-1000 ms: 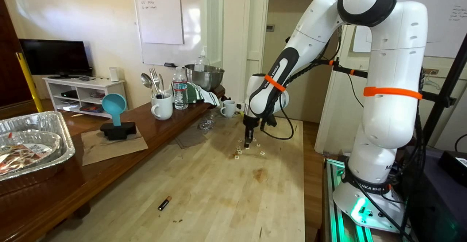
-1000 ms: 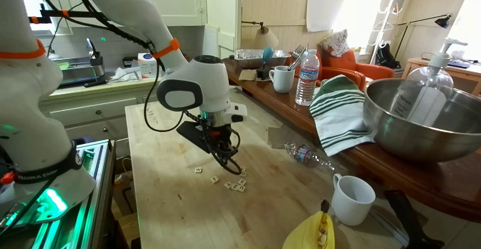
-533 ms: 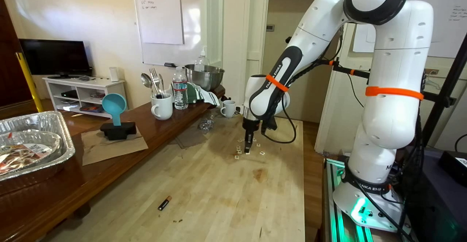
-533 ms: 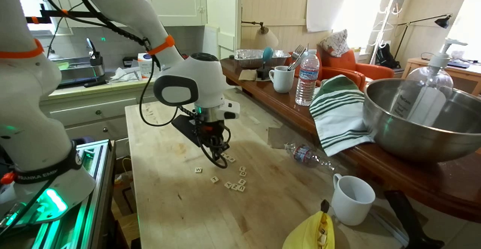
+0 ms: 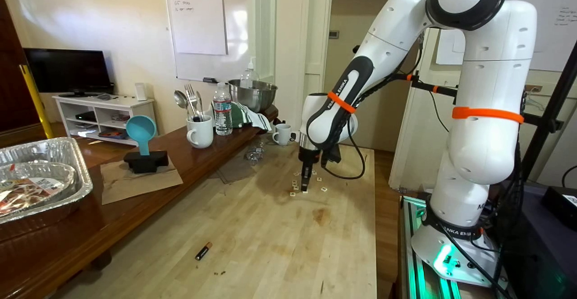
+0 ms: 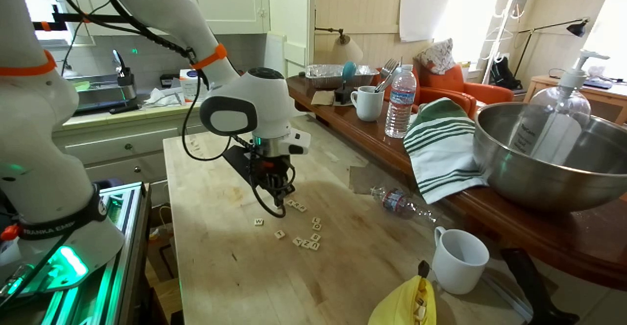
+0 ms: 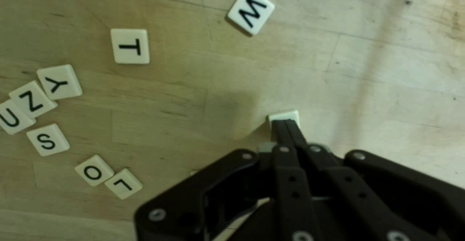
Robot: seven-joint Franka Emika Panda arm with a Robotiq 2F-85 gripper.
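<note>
In the wrist view, small white letter tiles lie on a pale wooden tabletop (image 7: pixel 174 81). At the left edge, tile U (image 7: pixel 14 116), tile Z (image 7: pixel 32 98) and tile Y (image 7: pixel 60 82) climb in a slanting row, seemingly touching, with tile S (image 7: pixel 48 140) just below. At lower left sit tile O (image 7: pixel 94 171) and tile L (image 7: pixel 124 184), just beside each other. Tile T (image 7: pixel 130 46) is at upper left, and tile W (image 7: pixel 251 11), turned cornerwise, is at the top, slightly right of centre. Farther right, the black gripper (image 7: pixel 284 121) reaches up from the bottom edge, its jaws pressed together with no gap and nothing visible between them. One covered tile (image 7: pixel 285 115) is right at the tips: a strip shows just beyond them, toward the top of the frame, its letter hidden. It looks square like the others, so no long axis stands out. Whether the tips touch it or hang just above cannot be told. In an exterior view, a yellow pouch (image 6: pixel 406 303) stands at the bottom, right of centre, with a white mug (image 6: pixel 459 260) just right of it.
</note>
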